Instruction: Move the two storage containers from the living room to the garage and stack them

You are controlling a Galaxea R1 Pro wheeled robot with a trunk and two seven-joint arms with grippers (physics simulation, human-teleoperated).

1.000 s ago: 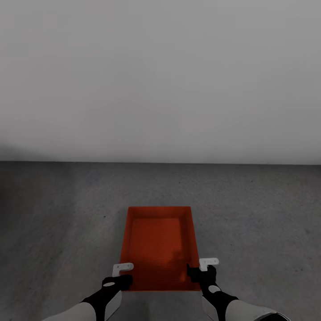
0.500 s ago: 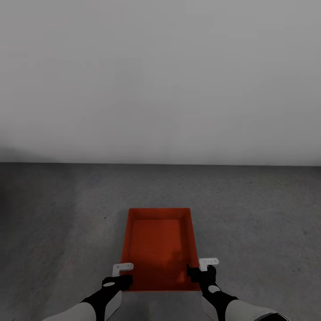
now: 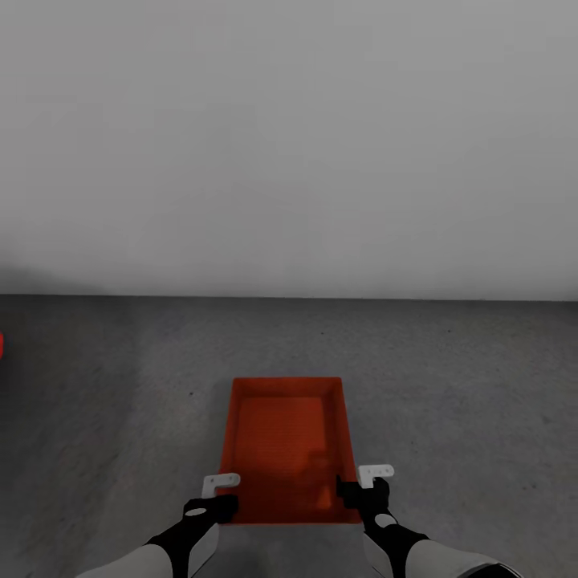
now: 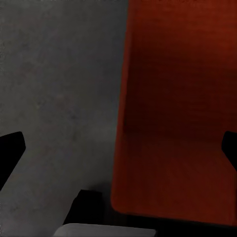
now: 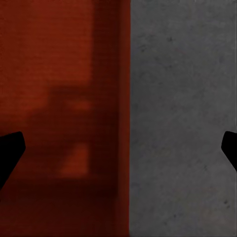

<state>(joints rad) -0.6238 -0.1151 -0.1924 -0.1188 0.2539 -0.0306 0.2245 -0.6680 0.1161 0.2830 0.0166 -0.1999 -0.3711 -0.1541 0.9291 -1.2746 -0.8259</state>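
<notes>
Both grippers sat at the near corners of the storage container (image 3: 287, 449): left gripper (image 3: 215, 502) and right gripper (image 3: 357, 491), each with fingers spread astride a side wall, one finger inside and one outside, not visibly clamped. Lying on the grey floor (image 3: 466, 385), the bin ran its long axis straight away from me toward the white wall (image 3: 289, 144), centred between the arms, neither nearer.
</notes>
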